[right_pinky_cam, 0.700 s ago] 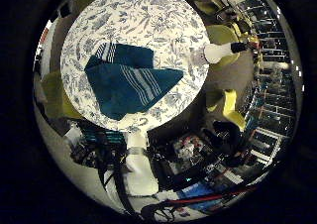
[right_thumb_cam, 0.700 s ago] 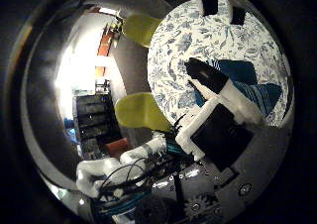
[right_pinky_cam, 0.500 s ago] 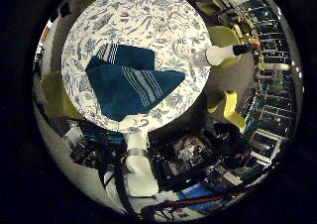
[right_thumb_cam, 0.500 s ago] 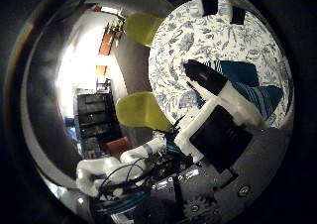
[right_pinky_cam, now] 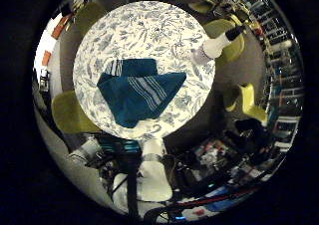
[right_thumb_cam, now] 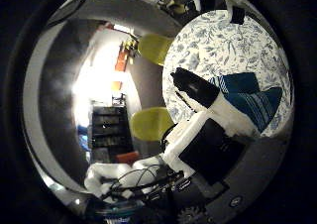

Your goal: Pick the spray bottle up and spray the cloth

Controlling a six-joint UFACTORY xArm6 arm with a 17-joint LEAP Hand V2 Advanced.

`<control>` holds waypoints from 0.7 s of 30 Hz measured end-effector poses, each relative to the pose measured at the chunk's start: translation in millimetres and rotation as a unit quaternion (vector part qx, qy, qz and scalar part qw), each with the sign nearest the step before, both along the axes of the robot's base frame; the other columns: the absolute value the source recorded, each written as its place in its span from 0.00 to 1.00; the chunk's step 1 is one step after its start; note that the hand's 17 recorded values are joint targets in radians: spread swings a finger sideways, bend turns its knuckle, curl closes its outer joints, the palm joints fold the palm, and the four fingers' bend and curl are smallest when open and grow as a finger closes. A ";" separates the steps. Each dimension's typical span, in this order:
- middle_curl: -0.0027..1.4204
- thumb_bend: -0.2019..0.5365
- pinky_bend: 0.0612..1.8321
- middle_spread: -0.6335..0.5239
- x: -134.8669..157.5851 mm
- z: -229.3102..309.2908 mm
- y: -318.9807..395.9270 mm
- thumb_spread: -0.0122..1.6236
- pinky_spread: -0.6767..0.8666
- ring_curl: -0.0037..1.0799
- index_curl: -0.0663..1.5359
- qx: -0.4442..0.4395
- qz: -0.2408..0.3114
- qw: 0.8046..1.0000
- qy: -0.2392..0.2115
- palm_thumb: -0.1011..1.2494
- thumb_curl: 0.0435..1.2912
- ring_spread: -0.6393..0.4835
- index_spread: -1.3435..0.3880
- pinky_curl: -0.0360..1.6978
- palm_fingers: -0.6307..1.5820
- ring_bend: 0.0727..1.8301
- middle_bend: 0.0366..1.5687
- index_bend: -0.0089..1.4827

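1. Round table [right_pinky_cam: 149,31] with a blue floral cover: one.
2. Dark blue cloth [right_pinky_cam: 139,93] with pale stripes, folded, lying on the table: one.
3. White spray bottle [right_pinky_cam: 217,45] with a black nozzle, at the table's edge: one.
4. Yellow-green chairs around the table: four visible in the little finger side view, at [right_pinky_cam: 72,115], [right_pinky_cam: 89,16], [right_pinky_cam: 234,46] and [right_pinky_cam: 246,103].
5. Robot hand [right_thumb_cam: 210,135], white and black: one.

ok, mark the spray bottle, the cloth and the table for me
spray bottle [right_pinky_cam: 215,47], little finger side palm view, white body
cloth [right_pinky_cam: 137,93], little finger side palm view, middle of the blue fold
table [right_pinky_cam: 149,33], little finger side palm view, bare patterned top
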State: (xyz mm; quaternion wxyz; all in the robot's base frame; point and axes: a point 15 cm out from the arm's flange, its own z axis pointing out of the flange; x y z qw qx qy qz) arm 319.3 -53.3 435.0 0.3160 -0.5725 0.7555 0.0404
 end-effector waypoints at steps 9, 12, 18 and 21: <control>0.32 0.24 0.39 0.51 -18.1 6.8 -96.9 0.71 0.63 0.24 0.27 0.077 -0.138 0.977 -0.145 0.54 0.27 0.62 0.62 0.05 0.43 0.37 0.31 0.11; 0.31 0.24 0.40 0.55 -25.9 -1.2 -125.4 0.70 0.65 0.23 0.26 0.099 -0.172 0.964 -0.178 0.51 0.26 0.66 0.64 0.06 0.39 0.35 0.29 0.11; 0.29 0.24 0.39 0.62 -45.4 -15.3 -167.9 0.69 0.66 0.23 0.24 0.154 -0.206 0.942 -0.215 0.49 0.25 0.71 0.67 0.08 0.35 0.33 0.26 0.11; 0.27 0.24 0.38 0.65 -64.4 -25.3 -193.9 0.69 0.67 0.22 0.23 0.169 -0.226 0.929 -0.238 0.49 0.25 0.74 0.68 0.09 0.33 0.31 0.23 0.12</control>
